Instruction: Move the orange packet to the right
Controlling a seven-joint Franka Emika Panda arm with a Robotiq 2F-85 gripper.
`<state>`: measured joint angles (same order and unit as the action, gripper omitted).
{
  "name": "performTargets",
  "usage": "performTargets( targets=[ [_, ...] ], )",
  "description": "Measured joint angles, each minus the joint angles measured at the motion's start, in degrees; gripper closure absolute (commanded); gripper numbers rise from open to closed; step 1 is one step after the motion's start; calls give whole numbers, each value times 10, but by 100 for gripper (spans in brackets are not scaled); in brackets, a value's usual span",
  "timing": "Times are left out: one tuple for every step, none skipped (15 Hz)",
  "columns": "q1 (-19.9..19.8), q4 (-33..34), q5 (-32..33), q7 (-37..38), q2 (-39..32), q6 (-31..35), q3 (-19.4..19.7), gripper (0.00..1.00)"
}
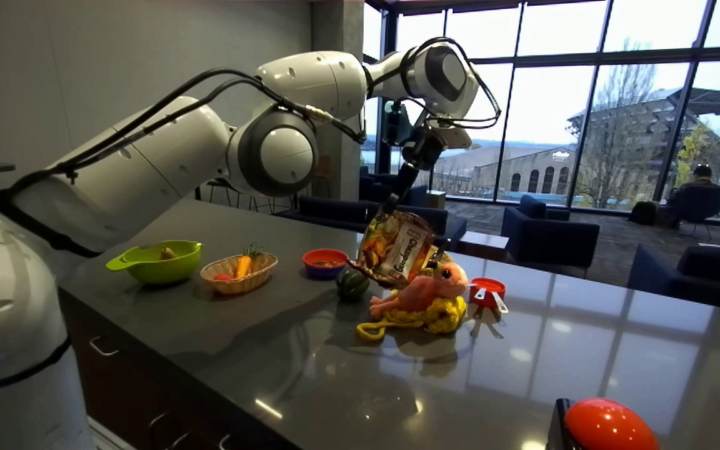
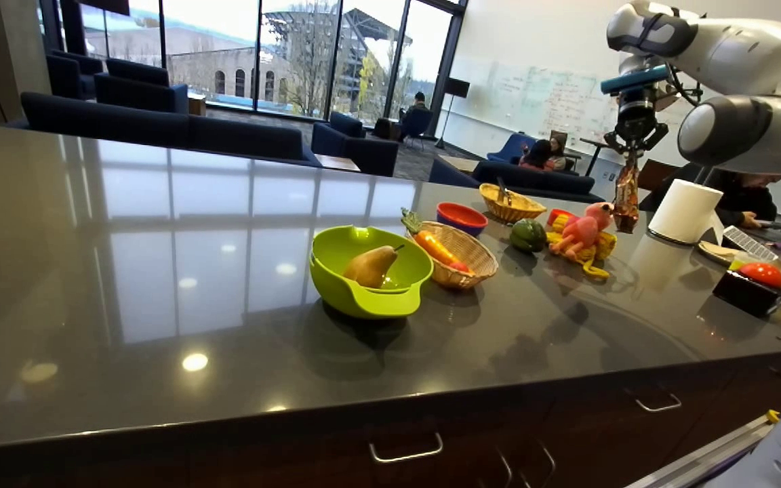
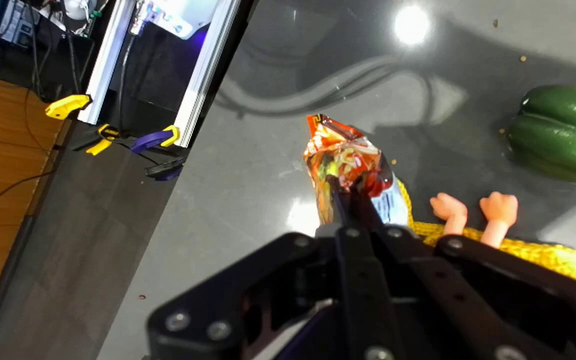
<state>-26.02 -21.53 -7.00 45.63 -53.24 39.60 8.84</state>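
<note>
Fingers (image 1: 405, 180) pinch the upper end of the orange packet (image 1: 395, 249), a crinkly, glossy snack bag, and hold it in the air just beside the pink toy (image 1: 421, 292), which rests on yellow knitting (image 1: 449, 315). The packet's lower end looks close to the toy's head; whether the two touch cannot be told. That closeness seems the main risk: a sideways move without more lift could catch the bag on the toy and drag or topple it. The grip on slick wrapping also looks narrow, so a bump could make the packet twist or slip out. In an exterior view a paper roll (image 2: 685, 211) stands on the packet's side of the toy, and a long carry that way might knock it. The table (image 1: 310, 375) under the toy is grey and polished, mirroring the tall windows (image 1: 547, 112), so a dropped bag would probably slide. Well beyond the toy, the room has dark sofas (image 2: 146, 132), a seated person (image 1: 702, 181) by the glass and a white wall (image 2: 519, 102) with writing.
</note>
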Motion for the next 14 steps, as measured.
performTargets(
  targets=[
    [-2,0,4,8,-3,2,3,100],
    [-4,0,9,12,-7,6,6,100],
    [-5,0,13,14,-11,11,8,100],
    [-6,0,17,15,-15,19,10,100],
    [-6,0,21,16,-20,28,11,100],
    [-6,0,24,16,-24,37,12,100],
    [-6,0,27,18,-29,46,12,100],
    [-6,0,29,20,-34,56,12,100],
    [-6,0,30,23,-38,64,12,100],
    [-6,0,30,25,-43,70,12,100],
    [-6,0,30,29,-48,76,13,100],
    [-6,0,30,33,-53,81,13,100],
    [-6,0,31,36,-57,85,13,100],
    [-6,0,31,39,-61,89,13,100]
  ],
)
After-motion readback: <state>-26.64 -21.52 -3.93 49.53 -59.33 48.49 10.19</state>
